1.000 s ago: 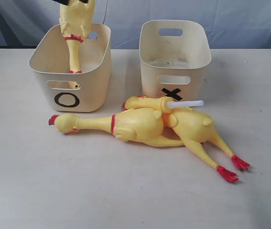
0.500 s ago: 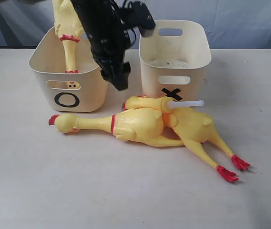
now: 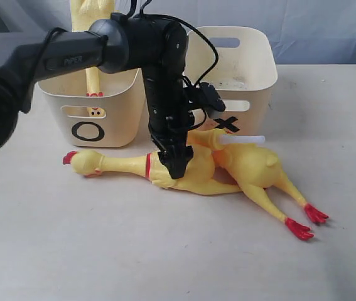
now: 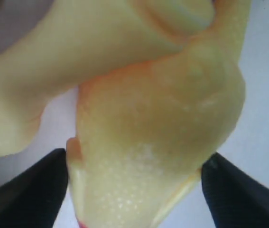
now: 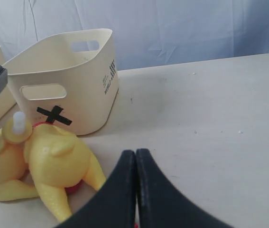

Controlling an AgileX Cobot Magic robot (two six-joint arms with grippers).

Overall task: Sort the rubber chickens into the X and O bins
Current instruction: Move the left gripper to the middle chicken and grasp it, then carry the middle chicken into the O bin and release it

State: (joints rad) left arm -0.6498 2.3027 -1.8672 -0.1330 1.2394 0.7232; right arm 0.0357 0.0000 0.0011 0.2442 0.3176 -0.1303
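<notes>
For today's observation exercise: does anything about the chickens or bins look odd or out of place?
One chicken on the table has a white stick protruding from it. Another chicken stands head-down in the O bin, jutting above its rim.

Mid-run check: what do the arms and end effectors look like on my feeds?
The left arm is matte black with rounded tubular links, faint lettering on one link and loose black cables looping by the wrist, beside a small dark camera box. The left end effector has blunt black fingers. The right end effector shows two smooth black fingers tapering to slim tips.
</notes>
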